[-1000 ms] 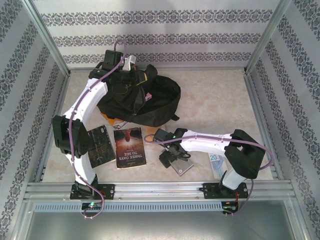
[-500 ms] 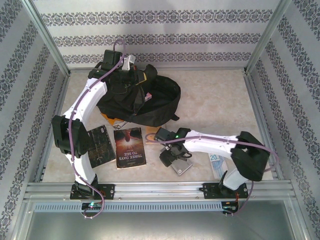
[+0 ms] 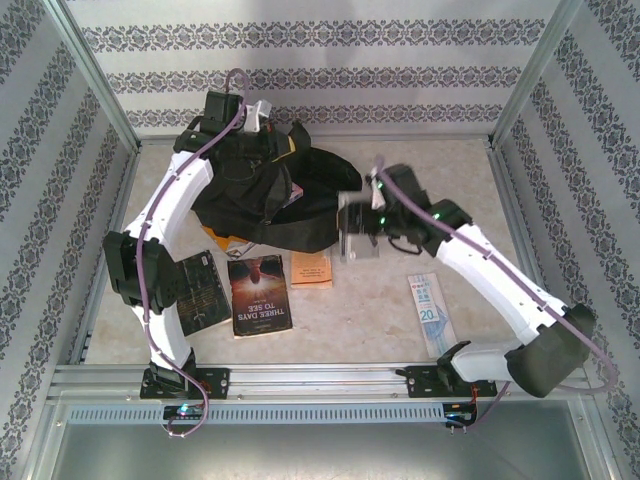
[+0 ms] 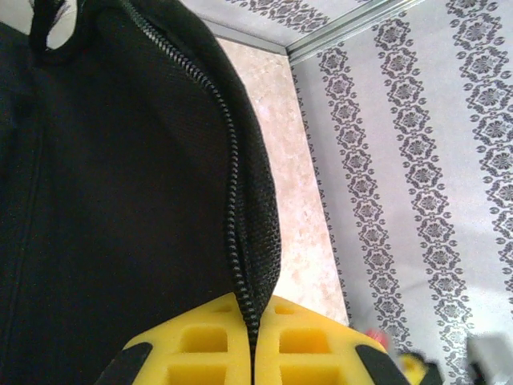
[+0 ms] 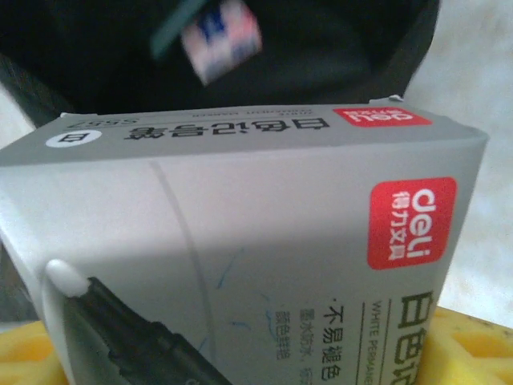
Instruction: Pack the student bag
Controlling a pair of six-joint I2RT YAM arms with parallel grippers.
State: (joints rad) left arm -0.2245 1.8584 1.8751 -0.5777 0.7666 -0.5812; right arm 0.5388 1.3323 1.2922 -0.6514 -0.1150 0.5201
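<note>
Top external shows left pincer (image 4: 255,346) clamped on student bag (image 3: 322,195), right pincer (image 3: 360,228) gripping marker box (image 3: 362,248).

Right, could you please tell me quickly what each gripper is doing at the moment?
Left gripper: closed on the student bag's zipper edge.
Right gripper: holding the grey marker box.

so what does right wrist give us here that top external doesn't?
Right wrist: the print on the grey box, with a red Deli logo and a marker drawing. Top external: the left arm reaching to the student bag, the Three Days to See book, a dark book, an orange booklet, a note marked 20. Both: the box held in the right gripper, close to the black bag.
</note>
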